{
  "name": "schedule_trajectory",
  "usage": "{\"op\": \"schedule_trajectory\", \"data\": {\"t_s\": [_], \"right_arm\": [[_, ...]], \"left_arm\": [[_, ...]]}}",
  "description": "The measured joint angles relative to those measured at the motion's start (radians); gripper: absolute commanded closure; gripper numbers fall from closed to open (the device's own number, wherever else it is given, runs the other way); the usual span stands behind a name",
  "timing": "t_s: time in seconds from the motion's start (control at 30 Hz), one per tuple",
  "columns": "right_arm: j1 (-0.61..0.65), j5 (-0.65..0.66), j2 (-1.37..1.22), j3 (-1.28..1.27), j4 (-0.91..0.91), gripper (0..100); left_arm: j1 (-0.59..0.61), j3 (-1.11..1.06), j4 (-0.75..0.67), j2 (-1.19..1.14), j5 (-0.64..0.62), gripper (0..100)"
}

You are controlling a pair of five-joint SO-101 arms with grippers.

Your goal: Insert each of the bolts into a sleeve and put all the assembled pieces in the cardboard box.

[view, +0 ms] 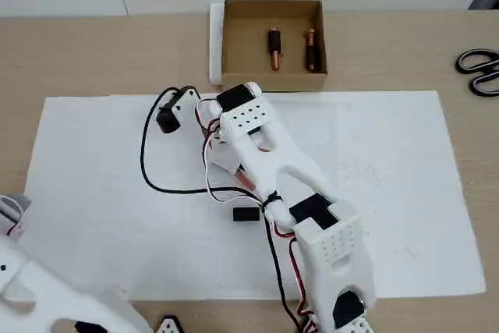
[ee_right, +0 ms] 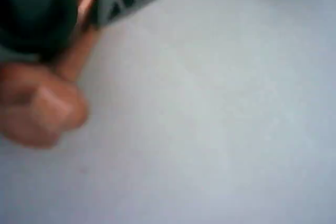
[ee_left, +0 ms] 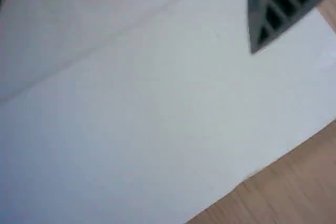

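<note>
We see the cardboard box standing open-topped at the middle of the white sheet's far edge. Inside, one assembled piece and a second piece lie side by side, each a copper bolt in a black sleeve. A loose sleeve, black, lies near the sheet's middle. Just beyond it slants a bare copper bolt, partly hidden.

No legible text, label, number or sign shows on the cardboard box or the paper sheet.
</note>
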State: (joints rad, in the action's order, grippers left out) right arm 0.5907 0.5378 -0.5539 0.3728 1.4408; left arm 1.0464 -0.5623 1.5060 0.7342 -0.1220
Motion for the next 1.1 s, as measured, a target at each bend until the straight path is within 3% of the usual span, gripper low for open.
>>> {"op": "schedule_trajectory", "data": {"t_s": [0.17, 0.3, 0.67, 0.97, 1.1], "right_arm": [[-0.011, 0.000, -0.006, 0.000, 0.000, 88.3], [-0.021, -0.002, -0.020, 0.011, -0.002, 99.8], [-0.054, -0.020, -0.026, 0.048, 0.002, 99.5], [-0.075, -0.028, -0.026, 0.230, 0.149, 99.5], [-0.103, -0.100, -0.026, 0.322, 0.204, 99.5]], "left_arm": [[0.000, 0.000, 0.000, 0.000, 0.000, 70], [0.000, 0.000, 0.000, 0.000, 0.000, 70], [0.000, 0.000, 0.000, 0.000, 0.000, 70], [0.000, 0.000, 0.000, 0.000, 0.000, 70], [0.000, 0.000, 0.000, 0.000, 0.000, 70]]}}
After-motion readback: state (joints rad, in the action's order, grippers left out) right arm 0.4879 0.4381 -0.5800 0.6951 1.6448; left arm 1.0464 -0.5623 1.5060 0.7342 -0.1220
